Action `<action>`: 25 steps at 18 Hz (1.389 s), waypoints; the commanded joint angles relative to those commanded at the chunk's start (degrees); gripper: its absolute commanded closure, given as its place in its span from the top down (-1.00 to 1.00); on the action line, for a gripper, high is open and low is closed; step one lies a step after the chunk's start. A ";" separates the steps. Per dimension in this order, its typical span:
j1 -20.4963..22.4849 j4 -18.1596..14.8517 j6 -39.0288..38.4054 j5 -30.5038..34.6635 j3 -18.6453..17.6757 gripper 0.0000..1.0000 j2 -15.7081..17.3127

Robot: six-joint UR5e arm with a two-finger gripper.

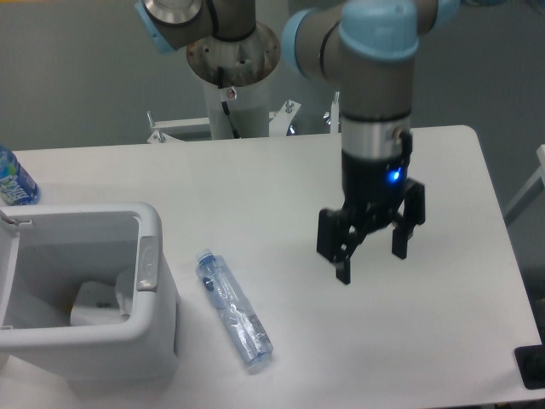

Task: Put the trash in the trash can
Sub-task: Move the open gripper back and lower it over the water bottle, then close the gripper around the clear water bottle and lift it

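Observation:
The flattened clear bottle point(234, 311), its bluish cap pointing to the upper left, lies on the white table just right of the trash can point(151, 256). The trash can is a large white bin at the lower left. A pale shape point(96, 304) rests on its floor, and I cannot tell what it is. My gripper point(371, 265) hangs open over the table right of centre, well away from the bottle, with nothing between its fingers.
An uncrushed bottle with a bright blue label point(13, 181) stands at the far left edge behind the bin. The arm's base column point(234, 81) rises at the back of the table. A black object point(531, 367) sits at the lower right corner.

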 joint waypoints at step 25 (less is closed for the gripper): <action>-10.12 0.88 -0.26 3.07 -0.88 1.00 -16.36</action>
